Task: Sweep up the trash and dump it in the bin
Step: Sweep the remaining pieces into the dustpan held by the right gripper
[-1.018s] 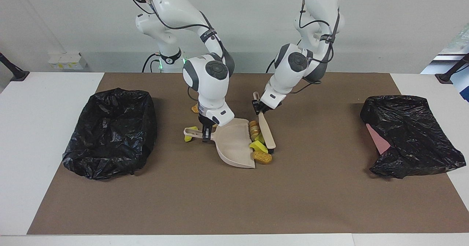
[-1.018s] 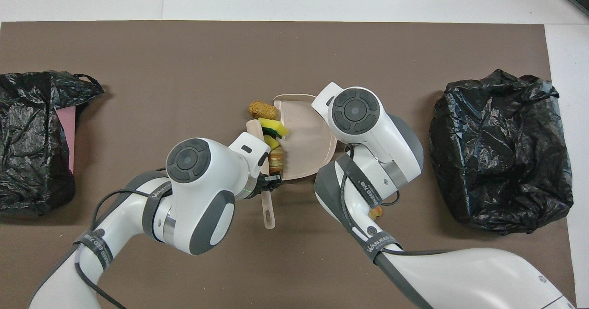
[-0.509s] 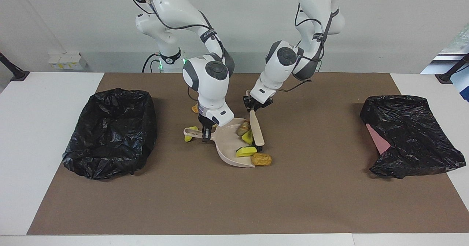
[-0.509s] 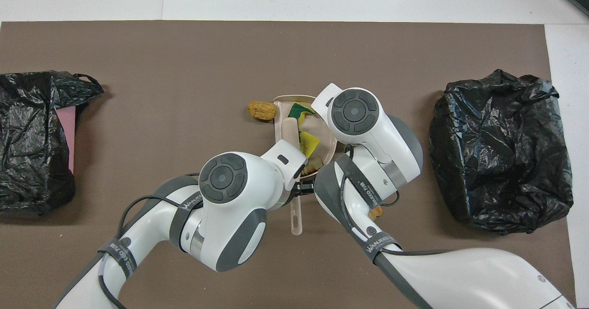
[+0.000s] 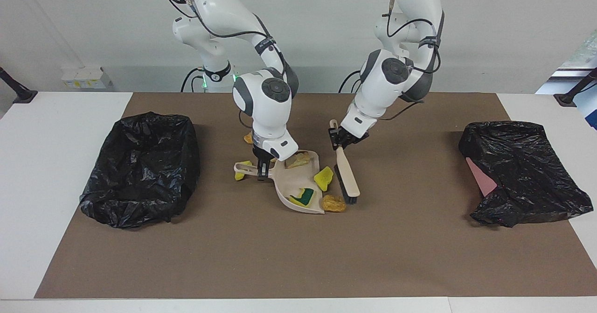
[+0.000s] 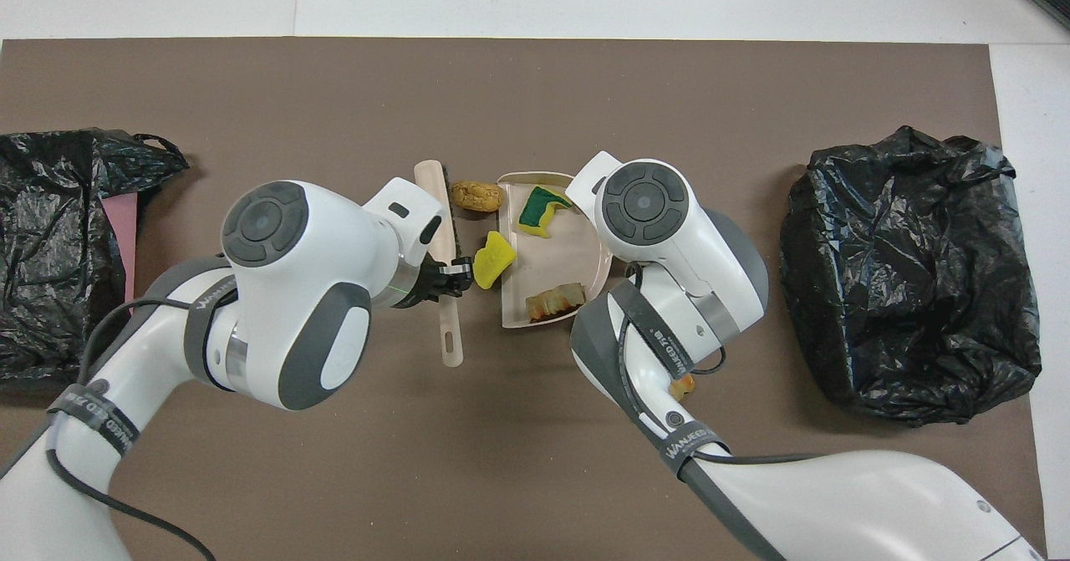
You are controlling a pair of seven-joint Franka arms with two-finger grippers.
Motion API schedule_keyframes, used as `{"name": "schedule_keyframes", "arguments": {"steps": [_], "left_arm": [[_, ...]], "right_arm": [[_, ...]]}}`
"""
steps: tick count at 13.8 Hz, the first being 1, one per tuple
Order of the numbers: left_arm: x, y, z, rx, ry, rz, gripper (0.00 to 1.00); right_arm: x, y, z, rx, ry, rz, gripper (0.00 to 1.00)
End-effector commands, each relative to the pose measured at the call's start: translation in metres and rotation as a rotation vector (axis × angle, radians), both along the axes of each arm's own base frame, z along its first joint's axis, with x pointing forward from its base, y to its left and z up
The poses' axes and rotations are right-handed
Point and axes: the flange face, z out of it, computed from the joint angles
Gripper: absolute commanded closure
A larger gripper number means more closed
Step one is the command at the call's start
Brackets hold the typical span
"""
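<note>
At mid-table, left fingers [image 5: 344, 141] clamp brush [image 5: 347, 175]; right fingers [image 5: 262, 166] clamp dustpan [image 5: 298, 182].

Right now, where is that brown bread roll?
The brown bread roll lies on the mat just outside the dustpan mouth's corner, beside the brush head's tip, not yet swept in.

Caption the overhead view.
Left gripper holds beige brush beside beige plastic dustpan; brown roll remains unswept.

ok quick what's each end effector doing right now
Left end effector: closed on the brush handle, beside the dustpan.
Right end effector: closed on the dustpan handle.
</note>
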Motion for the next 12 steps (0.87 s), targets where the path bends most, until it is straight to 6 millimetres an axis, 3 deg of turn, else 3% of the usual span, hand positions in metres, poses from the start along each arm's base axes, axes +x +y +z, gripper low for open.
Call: {"name": "schedule_keyframes", "arguments": {"steps": [1,6,12], "left_arm": [[0.023,0.014,-0.019,0.022,0.012,-0.051,1.0],[0.006,-0.008,-0.045,0.048,0.044,-0.177,1.0],[-0.052,-0.096,-0.038,0.031,-0.003,-0.345,1.0]], "right_arm": [[-0.002,-0.003,0.003,0.008,-0.019,0.009,1.0],[-0.002,-0.003,0.003,0.013,-0.023,0.009,1.0],[-0.002,-0.003,0.003,0.013,-0.022,0.007,1.0]]}}
